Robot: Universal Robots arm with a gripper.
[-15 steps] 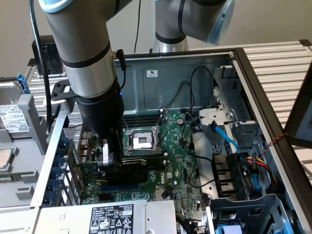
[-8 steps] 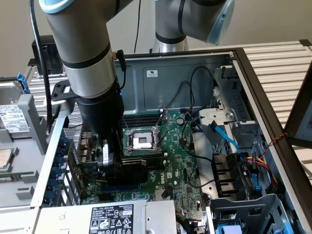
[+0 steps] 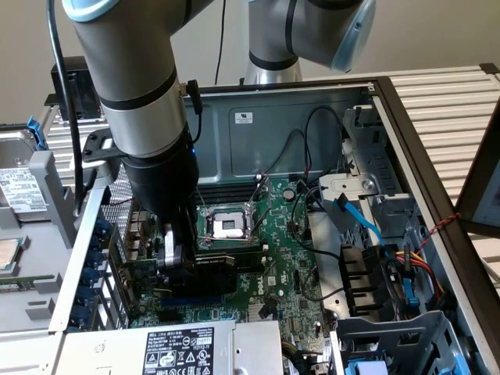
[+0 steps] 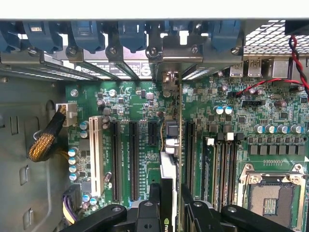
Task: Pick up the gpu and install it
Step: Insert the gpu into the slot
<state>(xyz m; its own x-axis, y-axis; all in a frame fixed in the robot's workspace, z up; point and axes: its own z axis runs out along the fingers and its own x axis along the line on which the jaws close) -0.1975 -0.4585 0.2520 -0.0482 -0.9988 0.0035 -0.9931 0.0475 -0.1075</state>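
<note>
I'm at the install step: my tool pinches the gpu edge-on over the motherboard (bracket toward the rear slots); seating calls for squaring it above the slot.

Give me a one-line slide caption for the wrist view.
Gripper holds the gpu edge-on above the motherboard, among its expansion slots.

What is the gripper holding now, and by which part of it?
The gripper is shut on the gpu, a black-shrouded card on green board, clamped by its upper edge, standing on edge over the motherboard slots.
</note>
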